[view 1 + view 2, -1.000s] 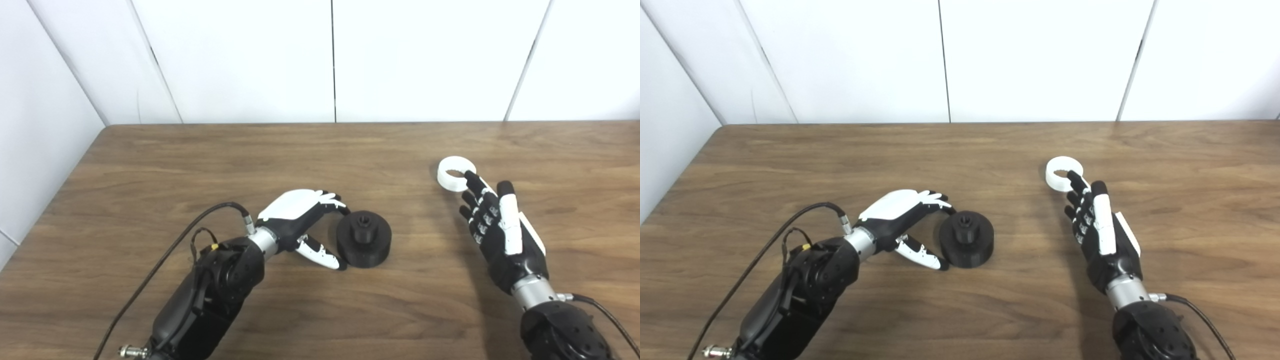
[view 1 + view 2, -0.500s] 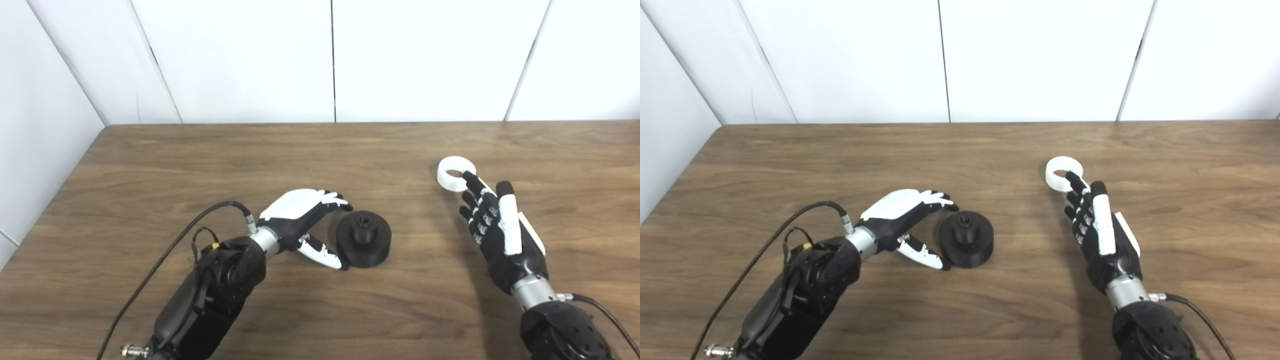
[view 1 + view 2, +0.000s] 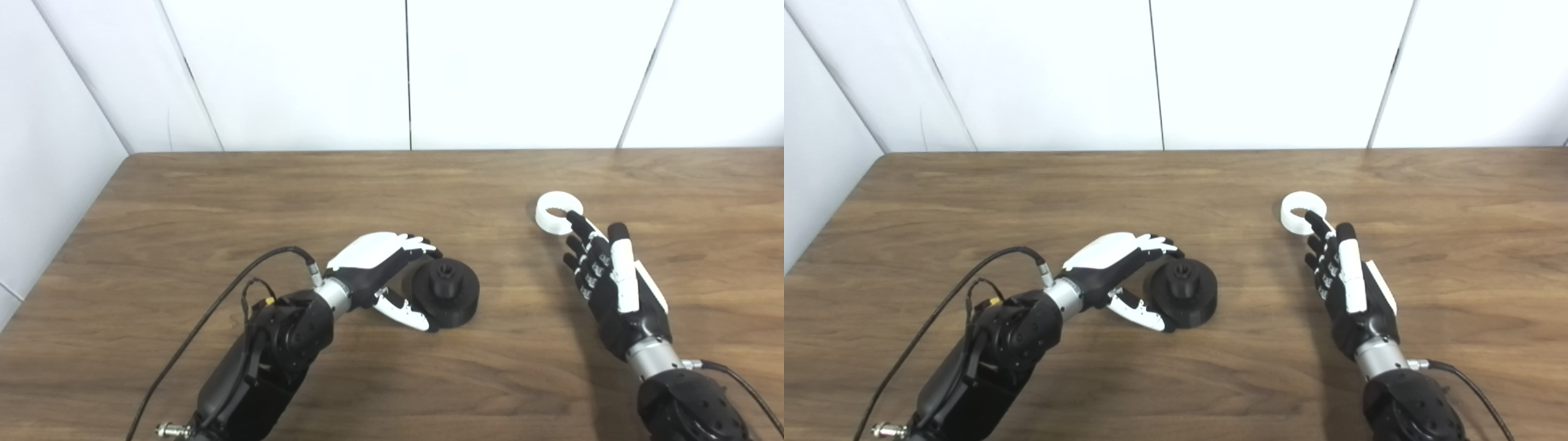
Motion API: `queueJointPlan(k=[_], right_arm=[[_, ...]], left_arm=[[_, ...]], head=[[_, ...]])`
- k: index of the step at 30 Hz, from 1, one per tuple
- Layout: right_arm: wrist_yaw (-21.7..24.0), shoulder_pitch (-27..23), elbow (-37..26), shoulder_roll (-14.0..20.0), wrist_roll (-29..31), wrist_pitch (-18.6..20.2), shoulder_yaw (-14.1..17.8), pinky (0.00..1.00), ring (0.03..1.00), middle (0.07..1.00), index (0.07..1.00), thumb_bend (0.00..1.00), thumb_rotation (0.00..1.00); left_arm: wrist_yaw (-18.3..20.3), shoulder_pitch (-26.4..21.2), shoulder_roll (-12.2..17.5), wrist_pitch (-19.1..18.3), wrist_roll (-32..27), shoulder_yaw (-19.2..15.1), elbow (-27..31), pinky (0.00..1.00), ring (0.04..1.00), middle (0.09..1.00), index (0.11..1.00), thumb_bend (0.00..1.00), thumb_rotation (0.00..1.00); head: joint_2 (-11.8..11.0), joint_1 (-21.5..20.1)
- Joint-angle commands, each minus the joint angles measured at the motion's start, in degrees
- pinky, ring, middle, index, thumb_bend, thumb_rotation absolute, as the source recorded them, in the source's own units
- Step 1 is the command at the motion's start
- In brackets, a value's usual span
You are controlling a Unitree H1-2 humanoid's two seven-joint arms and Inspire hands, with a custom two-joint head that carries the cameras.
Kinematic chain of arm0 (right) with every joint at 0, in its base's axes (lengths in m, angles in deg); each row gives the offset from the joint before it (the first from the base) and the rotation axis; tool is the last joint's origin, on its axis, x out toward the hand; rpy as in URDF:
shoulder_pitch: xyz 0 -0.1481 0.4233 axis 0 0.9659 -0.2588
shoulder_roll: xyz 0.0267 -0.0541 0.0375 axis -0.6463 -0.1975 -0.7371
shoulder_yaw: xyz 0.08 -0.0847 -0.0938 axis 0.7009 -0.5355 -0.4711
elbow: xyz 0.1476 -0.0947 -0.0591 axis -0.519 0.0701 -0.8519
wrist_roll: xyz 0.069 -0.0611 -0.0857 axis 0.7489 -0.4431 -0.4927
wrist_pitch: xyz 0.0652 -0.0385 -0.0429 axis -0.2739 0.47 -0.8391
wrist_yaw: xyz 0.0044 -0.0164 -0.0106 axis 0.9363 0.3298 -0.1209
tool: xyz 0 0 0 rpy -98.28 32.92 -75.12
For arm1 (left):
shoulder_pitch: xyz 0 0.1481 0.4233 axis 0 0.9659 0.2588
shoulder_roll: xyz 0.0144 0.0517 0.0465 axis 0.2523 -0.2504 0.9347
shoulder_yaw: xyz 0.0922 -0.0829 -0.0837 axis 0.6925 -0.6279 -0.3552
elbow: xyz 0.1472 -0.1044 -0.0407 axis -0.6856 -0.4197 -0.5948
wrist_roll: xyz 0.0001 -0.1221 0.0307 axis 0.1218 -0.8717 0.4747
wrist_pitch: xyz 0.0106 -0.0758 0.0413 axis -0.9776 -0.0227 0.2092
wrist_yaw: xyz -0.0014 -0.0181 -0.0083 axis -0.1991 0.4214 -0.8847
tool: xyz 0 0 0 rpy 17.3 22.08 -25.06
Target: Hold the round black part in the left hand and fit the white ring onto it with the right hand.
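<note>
The round black part [image 3: 446,291] lies flat on the wooden table [image 3: 392,184], a short hub standing up from its middle. My left hand [image 3: 380,269] is open right beside its left edge, fingers arched over the rim and thumb low at the front, holding nothing. The white ring [image 3: 558,212] lies flat farther right and back. Just short of the ring hovers my right hand [image 3: 609,275], open with fingers stretched out; its longest fingertip overlaps the ring's near rim in the picture.
White wall panels stand behind the table's far edge. The table's left edge runs diagonally at the left. A black cable loops off my left forearm [image 3: 269,349], and another leaves my right wrist [image 3: 645,361].
My left hand has slid right toward the black part, its fingers now reaching over the part's left rim. The right hand, the ring and the part have not moved.
</note>
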Motion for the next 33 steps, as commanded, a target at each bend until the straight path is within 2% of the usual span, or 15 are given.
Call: queueJointPlan(k=[1,9,20,33], right_arm=[[0.74,-1.51,-1.09,0.23,0.21,-2.0,0.1,1.0,1.0,1.0,0.921,0.67,1.0],[0.49,-1.39,-1.02,-0.03,0.45,-1.93,0.41,1.0,1.0,0.997,0.902,0.68,1.0],[0.25,-1.34,-1.46,-0.04,0.34,-1.26,0.66,1.0,1.0,0.994,0.89,0.67,1.0],[0.55,-1.39,-2.06,0.22,0.73,-0.69,0.72,1.0,1.0,0.994,0.892,0.68,1.0]], left_arm=[[-0.41,-2.74,-0.7,-0.47,-0.35,-0.18,0.7,0.96,1.0,0.971,0.855,1.0,0.37],[-0.75,-2.76,-1.46,-0.21,-0.32,0.03,-0.02,0.94,1.0,0.97,0.832,1.0,0.37],[-0.84,-2.48,-1.28,-0.65,-0.59,-0.39,-0.03,0.94,1.0,0.963,0.737,0.87,0.32],[-1.46,-1.79,-1.1,-0.71,-0.48,-0.33,0.8,0.94,1.0,0.957,0.67,0.83,0.28]], head=[[0.03,0.03],[0.23,-0.05],[0.49,0.08],[1.37,0.12]])
